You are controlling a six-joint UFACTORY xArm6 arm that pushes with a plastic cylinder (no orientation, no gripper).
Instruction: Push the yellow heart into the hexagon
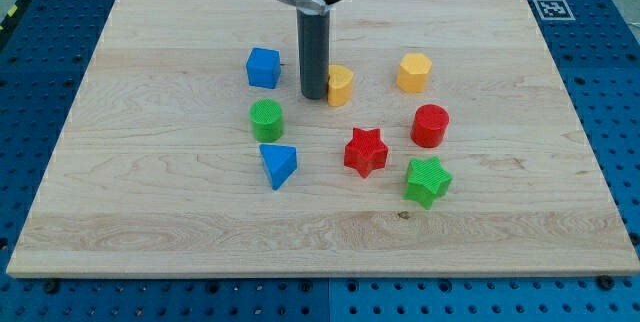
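Observation:
The yellow heart (pixel 341 85) lies near the board's middle, partly hidden on its left by my rod. My tip (pixel 314 96) rests on the board right against the heart's left side. The yellow hexagon (pixel 413 72) lies to the heart's right, a little higher in the view, with a gap between them. The blue cube (pixel 263 67) sits to the left of my tip, and the green cylinder (pixel 266 120) below-left of it.
A blue triangle (pixel 278 164), a red star (pixel 365 151), a red cylinder (pixel 430 126) and a green star (pixel 428 181) lie lower on the wooden board (pixel 150 212). A marker tag (pixel 551 8) is at the top right corner.

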